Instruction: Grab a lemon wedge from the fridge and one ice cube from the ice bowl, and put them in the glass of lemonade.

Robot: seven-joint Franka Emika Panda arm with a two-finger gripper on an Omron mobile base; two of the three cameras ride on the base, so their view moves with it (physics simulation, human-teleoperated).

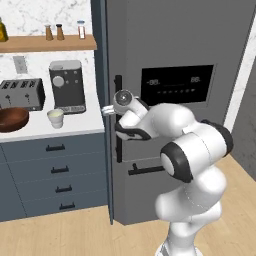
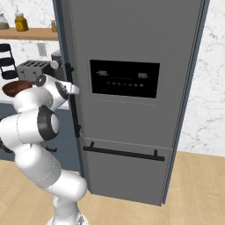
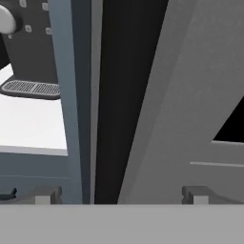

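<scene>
The fridge (image 1: 175,50) (image 2: 132,44) stands with its door shut, so the lemon wedge is hidden. My gripper (image 1: 109,110) (image 2: 73,90) is at the door's left edge, level with the upper part of the vertical black handle (image 1: 118,145). In the hand view the handle (image 3: 128,95) runs up between the two fingertips of the gripper (image 3: 121,194), which stand wide open and touch nothing. On the white counter to the left sit the brown ice bowl (image 1: 12,119) (image 2: 15,87) and the pale glass of lemonade (image 1: 55,118).
A toaster (image 1: 21,93) and a dark coffee machine (image 1: 67,86) (image 3: 28,47) stand at the back of the counter, above blue-grey drawers (image 1: 55,170). A wooden shelf (image 1: 47,42) with bottles hangs above. The fridge's lower drawer has a horizontal bar (image 2: 123,153).
</scene>
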